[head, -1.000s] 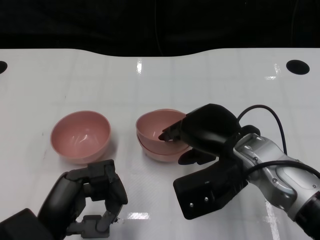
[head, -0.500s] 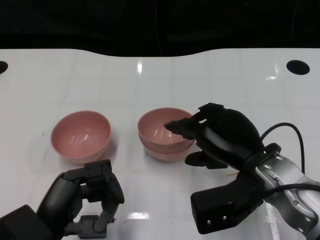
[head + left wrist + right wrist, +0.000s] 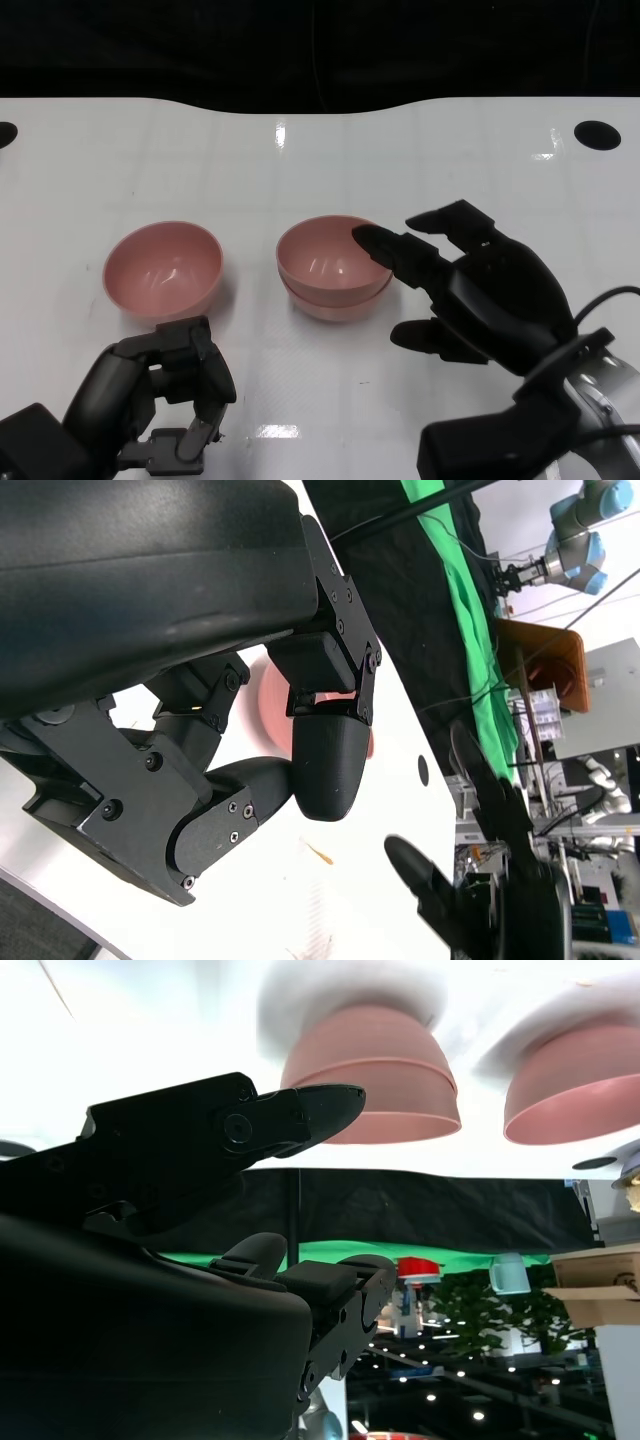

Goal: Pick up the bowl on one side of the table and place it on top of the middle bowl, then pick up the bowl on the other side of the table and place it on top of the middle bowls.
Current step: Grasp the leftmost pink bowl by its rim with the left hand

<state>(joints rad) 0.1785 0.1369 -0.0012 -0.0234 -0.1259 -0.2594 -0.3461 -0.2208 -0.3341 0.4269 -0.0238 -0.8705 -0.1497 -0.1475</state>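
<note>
A: Where do things stand?

B: The first bowl sits nested on the middle bowl, so there's a stack (image 3: pixel 332 277) at the centre of the table (image 3: pixel 450 160). The other bowl (image 3: pixel 163 271) is alone on the robot's left side, upright and untouched.

A: And the hands?

B: The right hand (image 3: pixel 470 290) is just beside the stack, fingers spread wide, holding nothing. One fingertip reaches close to the top bowl's rim; I can't tell whether it touches. The left hand (image 3: pixel 160 400) is near the lone bowl but apart from it, fingers curled inward around nothing.

A: What could go wrong?

B: I'd judge two risks. If the right hand sweeps sideways, that near fingertip could catch the rim and tip or drag the top bowl off. And the left hand, curled as it is, would need to spread before reaching; otherwise it may just push the smooth bowl across the glossy table.
</note>
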